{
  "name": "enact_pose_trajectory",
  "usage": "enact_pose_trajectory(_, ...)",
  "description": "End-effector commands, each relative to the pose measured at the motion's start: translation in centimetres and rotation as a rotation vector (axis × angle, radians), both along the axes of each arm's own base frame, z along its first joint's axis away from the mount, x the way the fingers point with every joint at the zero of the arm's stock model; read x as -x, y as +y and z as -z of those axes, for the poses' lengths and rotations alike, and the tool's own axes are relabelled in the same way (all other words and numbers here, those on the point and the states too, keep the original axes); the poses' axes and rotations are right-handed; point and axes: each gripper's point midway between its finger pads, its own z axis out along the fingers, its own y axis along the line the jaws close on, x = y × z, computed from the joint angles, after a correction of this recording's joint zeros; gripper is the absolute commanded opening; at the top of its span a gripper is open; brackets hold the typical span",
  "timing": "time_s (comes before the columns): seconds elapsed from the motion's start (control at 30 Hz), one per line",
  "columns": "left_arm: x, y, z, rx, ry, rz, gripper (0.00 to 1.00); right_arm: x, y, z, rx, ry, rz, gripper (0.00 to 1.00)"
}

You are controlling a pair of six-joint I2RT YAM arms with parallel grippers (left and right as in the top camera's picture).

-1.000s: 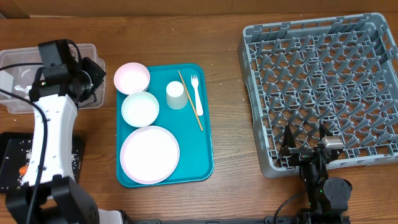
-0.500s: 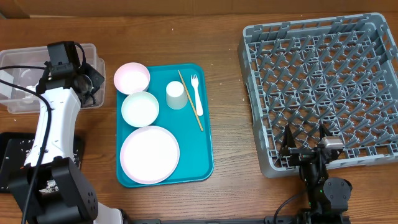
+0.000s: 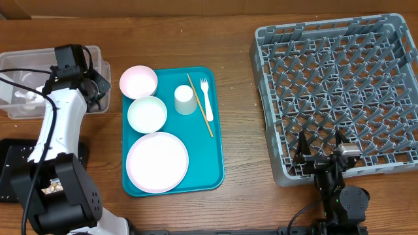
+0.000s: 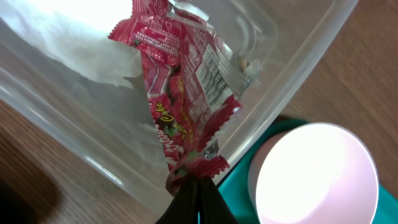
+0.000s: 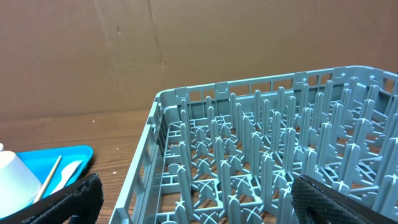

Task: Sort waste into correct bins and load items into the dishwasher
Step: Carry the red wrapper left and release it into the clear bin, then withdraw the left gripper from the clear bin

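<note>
My left gripper hangs over the right end of the clear tub, shut on a corner of the red wrapper. In the left wrist view the wrapper dangles from the gripper down inside the tub, beside a white napkin. The pinkish bowl lies just right of the tub. On the teal tray are a pale bowl, white plate, cup, fork and chopstick. My right gripper stands open at the front edge of the grey dishwasher rack, holding nothing.
A black tray with pale crumbs sits at the front left, partly hidden by my left arm. A cardboard wall runs behind the table. Bare wood lies between the teal tray and the rack.
My left arm has come down a little, bringing the wrapper lower over the tub's right end. The right arm has not moved.
</note>
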Motion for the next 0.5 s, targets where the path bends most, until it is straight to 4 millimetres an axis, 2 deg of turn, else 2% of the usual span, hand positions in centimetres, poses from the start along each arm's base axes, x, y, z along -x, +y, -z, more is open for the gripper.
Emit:
enact_pose_trajectory(0.0, -0.1, 1.3, 0.0, -0.064, 0.011, -0.015, 0.04, 0.0, 0.0, 0.1, 0.004, -0.005, 0.004, 1.00)
enact_pose_trajectory(0.13, 0.0, 2.6, -0.2, -0.111, 0.011, -0.052, 0.05, 0.0, 0.0, 0.1, 0.004, -0.005, 0.004, 1.00)
enact_pose_trajectory(0.47, -0.1, 4.0, -0.8, -0.158, -0.009, -0.089, 0.07, 0.0, 0.0, 0.1, 0.004, -0.005, 0.004, 1.00)
